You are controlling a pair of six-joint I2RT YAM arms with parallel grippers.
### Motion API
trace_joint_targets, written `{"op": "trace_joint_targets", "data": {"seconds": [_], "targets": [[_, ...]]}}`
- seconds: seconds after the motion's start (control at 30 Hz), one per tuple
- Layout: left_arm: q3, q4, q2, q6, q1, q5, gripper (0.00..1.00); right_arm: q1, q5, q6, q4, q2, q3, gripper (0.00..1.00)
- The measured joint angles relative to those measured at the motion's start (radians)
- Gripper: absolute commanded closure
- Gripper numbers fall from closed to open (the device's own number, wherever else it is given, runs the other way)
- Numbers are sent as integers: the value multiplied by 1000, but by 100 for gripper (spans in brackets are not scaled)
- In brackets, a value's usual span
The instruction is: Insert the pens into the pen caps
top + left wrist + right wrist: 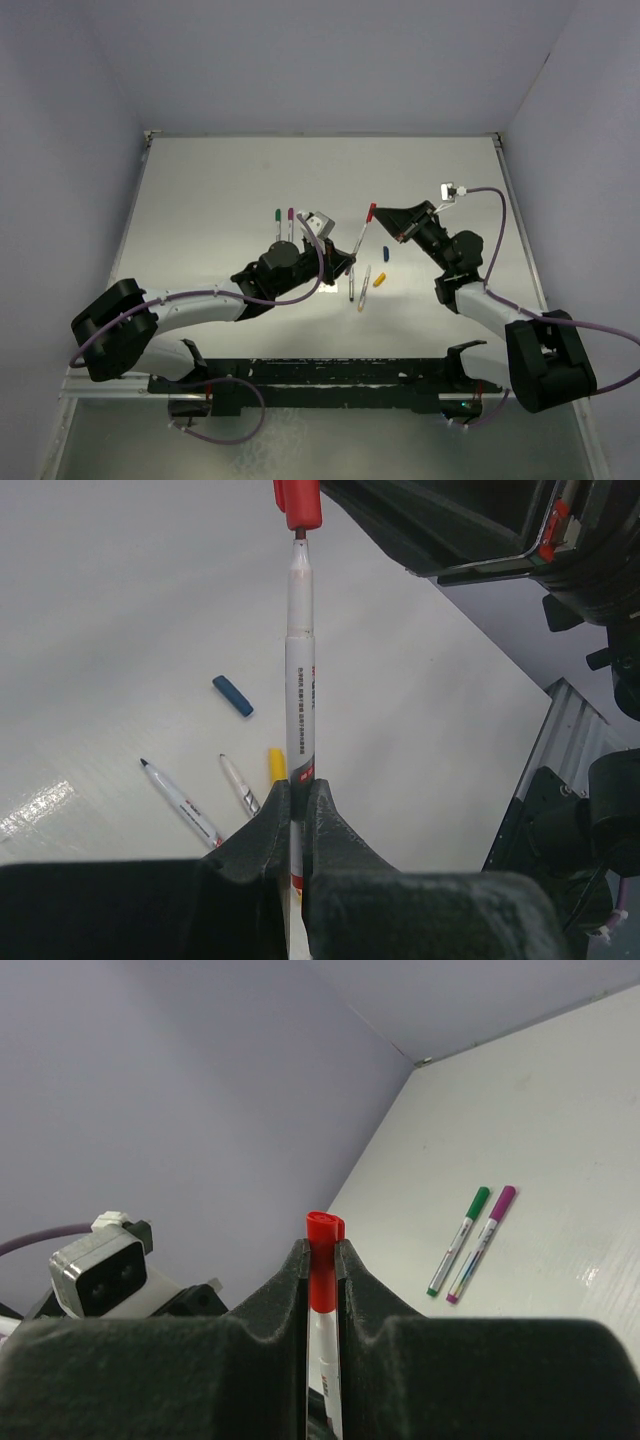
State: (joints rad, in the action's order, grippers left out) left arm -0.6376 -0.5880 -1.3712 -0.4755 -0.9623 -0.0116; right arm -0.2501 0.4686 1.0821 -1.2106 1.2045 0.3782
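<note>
Top view: we see left gripper [347, 262] clamped on pen [361, 236] over table [200, 180] centre; pen axis slants away-right toward red cap [372, 209], pinched by right gripper [383, 217]. Left wrist: pen tip at cap mouth. Right wrist: cap points up-frame.

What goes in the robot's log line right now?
left claw: shut on pen | right claw: shut on red cap | step: cap at pen tip

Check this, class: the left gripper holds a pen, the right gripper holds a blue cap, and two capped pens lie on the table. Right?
No. The right gripper's cap is red, not blue; the right wrist view shows it. The left gripper does hold a pen, and two capped pens lie on the table.
</note>
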Motion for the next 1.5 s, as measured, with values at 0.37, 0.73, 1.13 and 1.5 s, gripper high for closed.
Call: {"op": "trace_joint_targets", "data": {"seconds": [0.37, 0.73, 1.13, 1.5], "targets": [[0, -10, 0, 0, 0, -4, 100, -14, 3, -1, 0, 2, -13, 100], [0, -13, -1, -3, 0, -29, 100, -56, 2, -26, 6, 34, -12, 100], [-20, 66, -1, 5, 27, -63, 100, -156, -60, -248, 241, 28, 77, 100], [-86, 177, -1, 85, 37, -136, 100, -193, -151, -389, 444, 8, 166, 100]]}}
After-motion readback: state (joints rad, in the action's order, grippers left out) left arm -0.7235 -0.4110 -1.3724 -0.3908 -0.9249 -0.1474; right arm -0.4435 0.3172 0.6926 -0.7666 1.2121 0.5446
